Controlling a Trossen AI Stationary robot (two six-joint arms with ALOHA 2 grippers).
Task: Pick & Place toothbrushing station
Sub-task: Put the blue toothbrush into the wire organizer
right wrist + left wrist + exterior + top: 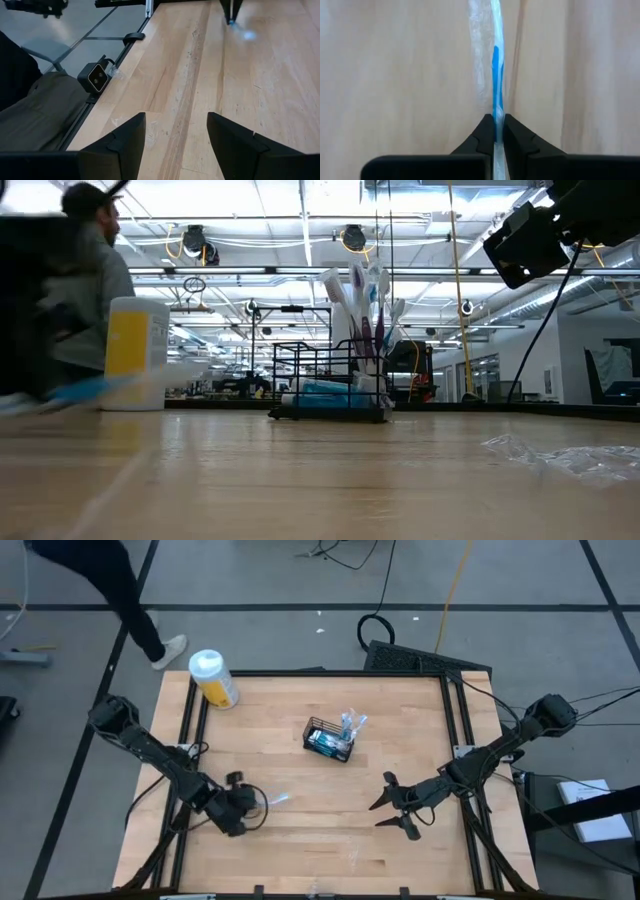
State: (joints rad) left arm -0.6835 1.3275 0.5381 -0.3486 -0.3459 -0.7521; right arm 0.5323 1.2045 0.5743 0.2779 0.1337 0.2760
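High view: the wire basket is seen near the middle of the table, with several toothbrushes stood upright at one end and teal tubes laid inside. The pick-up step is judged to be in hand: one more toothbrush, white and blue and wrapped in clear film, is clamped between the closed fingers of the left gripper near the table's front left, low over the wood. Whether it is lifted clear of the wood cannot be told. The next move is judged to call for a lift and a carry toward the basket, with the brush turned upright and lowered in beside the others without the basket being tipped. The right gripper waits at the front right, its fingers part open and nothing held. A white and yellow canister stands at the far left corner, well apart from the basket.
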